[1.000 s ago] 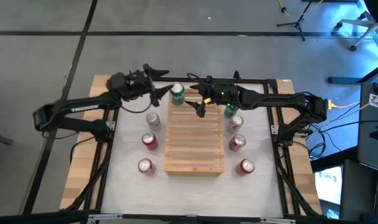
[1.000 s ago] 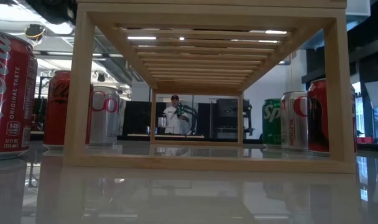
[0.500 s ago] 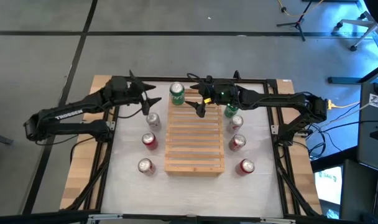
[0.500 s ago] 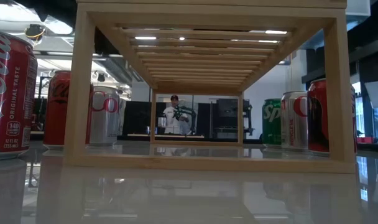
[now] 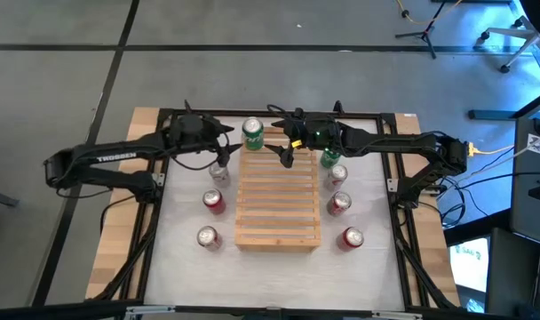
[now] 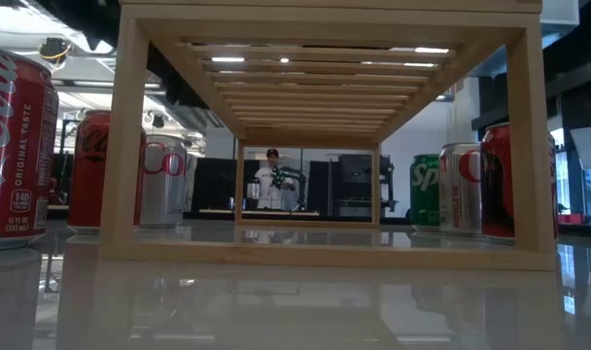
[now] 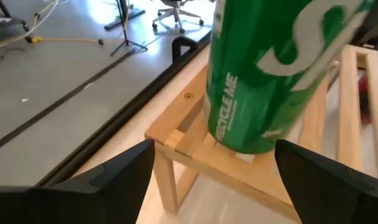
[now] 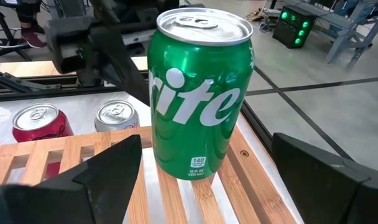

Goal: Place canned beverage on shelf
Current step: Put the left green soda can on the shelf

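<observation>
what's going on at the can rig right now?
A green can stands upright on the far left corner of the slatted shelf, with nothing gripping it. The left gripper sits just beside it with jaws open, the can ahead of them in its wrist view. The right gripper hovers over the shelf's far end, jaws open too. Red and silver cans, plus another green can, wait on the table either side of the shelf.
</observation>
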Controlling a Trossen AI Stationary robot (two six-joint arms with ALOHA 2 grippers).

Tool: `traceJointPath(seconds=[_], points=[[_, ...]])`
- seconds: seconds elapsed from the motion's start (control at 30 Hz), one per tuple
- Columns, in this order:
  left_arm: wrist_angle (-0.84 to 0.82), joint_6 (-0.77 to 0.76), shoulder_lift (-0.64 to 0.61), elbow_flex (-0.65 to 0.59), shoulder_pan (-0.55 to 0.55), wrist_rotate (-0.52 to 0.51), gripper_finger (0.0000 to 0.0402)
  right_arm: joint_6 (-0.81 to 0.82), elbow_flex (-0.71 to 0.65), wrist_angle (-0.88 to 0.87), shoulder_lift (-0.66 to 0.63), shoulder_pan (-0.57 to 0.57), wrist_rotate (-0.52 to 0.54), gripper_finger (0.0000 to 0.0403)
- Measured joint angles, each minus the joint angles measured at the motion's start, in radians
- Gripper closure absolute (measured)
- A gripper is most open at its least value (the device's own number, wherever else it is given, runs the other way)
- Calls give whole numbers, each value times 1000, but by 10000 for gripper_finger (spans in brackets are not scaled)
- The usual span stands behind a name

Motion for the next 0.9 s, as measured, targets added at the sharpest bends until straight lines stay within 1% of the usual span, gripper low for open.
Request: traceJointPath(seconds=[0.43,0.6,0.77,0.9], points=[[149,0,103,0,-1,18,79,0,0,0,0,0,0,49],[173,0,127,0,0,18,79,0,0,0,0,0,0,49],[170,0,117,0,0,18,79,0,0,-1,0,0,7,49],[155,1,74,0,0,18,79,0,0,-23,-18,0,11,49]])
